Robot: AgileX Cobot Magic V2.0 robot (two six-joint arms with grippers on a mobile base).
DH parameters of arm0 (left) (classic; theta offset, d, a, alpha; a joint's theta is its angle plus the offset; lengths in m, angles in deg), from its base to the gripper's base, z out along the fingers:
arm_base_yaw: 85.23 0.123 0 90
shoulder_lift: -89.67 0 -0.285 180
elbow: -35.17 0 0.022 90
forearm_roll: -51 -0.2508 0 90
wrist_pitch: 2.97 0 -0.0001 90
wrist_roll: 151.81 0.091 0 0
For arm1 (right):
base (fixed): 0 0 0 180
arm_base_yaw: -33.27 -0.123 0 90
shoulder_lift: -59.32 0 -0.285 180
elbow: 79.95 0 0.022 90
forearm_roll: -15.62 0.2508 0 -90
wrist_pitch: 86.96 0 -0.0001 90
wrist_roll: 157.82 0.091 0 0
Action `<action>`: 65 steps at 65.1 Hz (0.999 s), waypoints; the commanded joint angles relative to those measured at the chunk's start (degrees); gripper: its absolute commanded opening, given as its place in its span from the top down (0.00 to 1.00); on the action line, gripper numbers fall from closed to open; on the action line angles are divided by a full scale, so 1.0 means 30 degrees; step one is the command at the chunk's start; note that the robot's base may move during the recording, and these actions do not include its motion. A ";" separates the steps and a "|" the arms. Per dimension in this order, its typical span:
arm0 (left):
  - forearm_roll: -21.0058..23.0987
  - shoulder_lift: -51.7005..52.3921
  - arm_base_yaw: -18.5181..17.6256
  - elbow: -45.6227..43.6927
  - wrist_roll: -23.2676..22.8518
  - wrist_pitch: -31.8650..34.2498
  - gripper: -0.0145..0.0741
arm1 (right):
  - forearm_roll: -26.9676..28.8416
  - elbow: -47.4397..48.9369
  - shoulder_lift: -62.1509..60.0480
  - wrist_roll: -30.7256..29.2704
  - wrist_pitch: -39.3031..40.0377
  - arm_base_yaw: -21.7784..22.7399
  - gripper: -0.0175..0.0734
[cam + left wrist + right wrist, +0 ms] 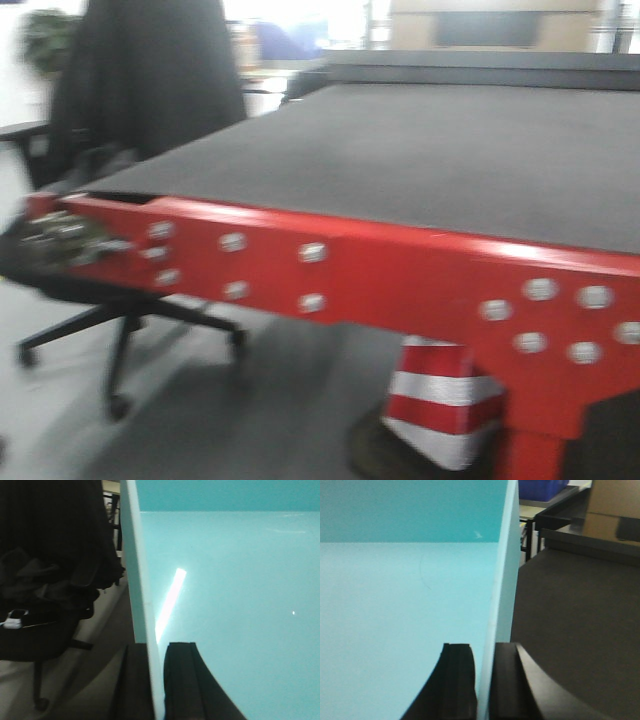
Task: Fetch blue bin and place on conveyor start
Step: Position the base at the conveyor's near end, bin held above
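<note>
Left gripper (156,687): black fingers pinching the thin side wall of the blue bin (230,605), tub interior to its right. Black office chair (50,580) further left.
Right gripper (484,687): clamped on the opposite wall. The dark belt of the conveyor start (570,630) lies right and beyond, edged by a red frame (350,265).
</note>
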 commanded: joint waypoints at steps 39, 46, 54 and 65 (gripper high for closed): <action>0.0606 0.0320 -0.0086 -0.0198 0.0189 0.0528 0.96 | 0.0048 0.0135 -0.0228 -0.0317 0.1772 -0.0002 0.97; 0.0606 0.0320 -0.0086 -0.0198 0.0189 0.0528 0.96 | 0.0048 0.0135 -0.0228 -0.0317 0.1772 -0.0002 0.97; 0.0606 0.0320 -0.0086 -0.0198 0.0189 0.0528 0.96 | 0.0048 0.0135 -0.0228 -0.0317 0.1772 -0.0002 0.97; 0.0606 0.0320 -0.0086 -0.0198 0.0189 0.0528 0.96 | 0.0048 0.0135 -0.0228 -0.0317 0.1772 -0.0002 0.97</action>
